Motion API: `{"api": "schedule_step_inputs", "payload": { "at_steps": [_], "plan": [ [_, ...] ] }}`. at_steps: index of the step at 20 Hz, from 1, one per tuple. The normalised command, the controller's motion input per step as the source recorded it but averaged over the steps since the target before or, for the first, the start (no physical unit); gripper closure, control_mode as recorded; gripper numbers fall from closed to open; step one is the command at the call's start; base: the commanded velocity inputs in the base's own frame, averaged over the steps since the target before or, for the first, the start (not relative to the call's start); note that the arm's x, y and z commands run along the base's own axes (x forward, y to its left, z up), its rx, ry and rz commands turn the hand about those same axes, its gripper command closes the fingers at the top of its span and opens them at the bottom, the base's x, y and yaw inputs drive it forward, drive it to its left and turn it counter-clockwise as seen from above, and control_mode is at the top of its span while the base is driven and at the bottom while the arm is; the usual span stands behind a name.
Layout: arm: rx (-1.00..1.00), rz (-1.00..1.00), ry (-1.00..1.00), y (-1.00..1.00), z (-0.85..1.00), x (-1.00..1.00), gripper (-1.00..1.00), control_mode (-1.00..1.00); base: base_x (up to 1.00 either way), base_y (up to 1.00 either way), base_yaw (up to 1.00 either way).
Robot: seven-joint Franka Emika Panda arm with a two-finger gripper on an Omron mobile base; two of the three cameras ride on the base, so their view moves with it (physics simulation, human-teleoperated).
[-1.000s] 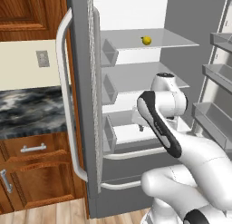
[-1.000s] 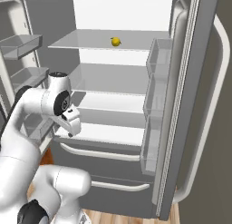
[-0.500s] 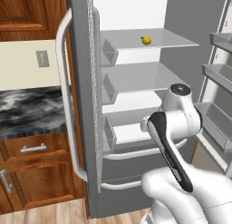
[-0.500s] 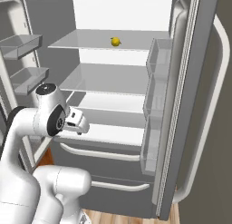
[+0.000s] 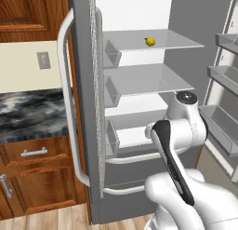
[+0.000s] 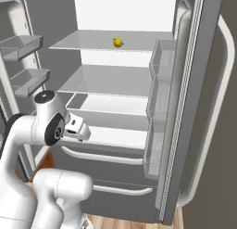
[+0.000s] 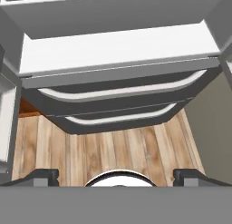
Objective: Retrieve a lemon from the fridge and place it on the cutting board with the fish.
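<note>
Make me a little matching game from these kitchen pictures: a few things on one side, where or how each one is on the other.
Things:
1. small bright yellow lemon
2. tall grey fridge
3. robot's two-finger gripper
4. silver wall outlet

States:
A. doors swung wide
B. above the marbled counter
C. on the top glass shelf
D. open, holding nothing

Pairs: 1-C, 2-A, 3-D, 4-B

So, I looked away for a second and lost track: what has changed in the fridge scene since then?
The arm has come down a little, low by the bottom shelf. The gripper stays open and empty, looking down at the drawers. The lemon lies untouched on the top shelf; the doors remain open.
</note>
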Motion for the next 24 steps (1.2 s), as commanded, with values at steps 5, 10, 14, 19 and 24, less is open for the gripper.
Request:
{"api": "schedule_step_inputs", "payload": {
  "at_steps": [5, 10, 14, 19, 24],
  "plan": [
    [0.0, 0.0, -0.1, 0.0, 0.07, -0.6, -1.0, -1.0, 0.0, 0.0, 0.0],
    [0.0, 0.0, -0.09, 0.0, 0.37, -0.54, -1.0, -1.0, 0.0, 0.0, 0.0],
    [0.0, 0.01, -0.01, 0.0, 0.04, -0.07, -1.0, -1.0, 0.0, 0.0, 0.0],
    [0.0, 0.0, 0.0, 0.0, 0.0, 0.0, -1.0, -1.0, 0.0, 0.0, 0.0],
    [0.0, 0.0, 0.0, 0.0, 0.0, 0.0, -1.0, 1.0, 0.05, -0.11, 0.03]
  ]
}}
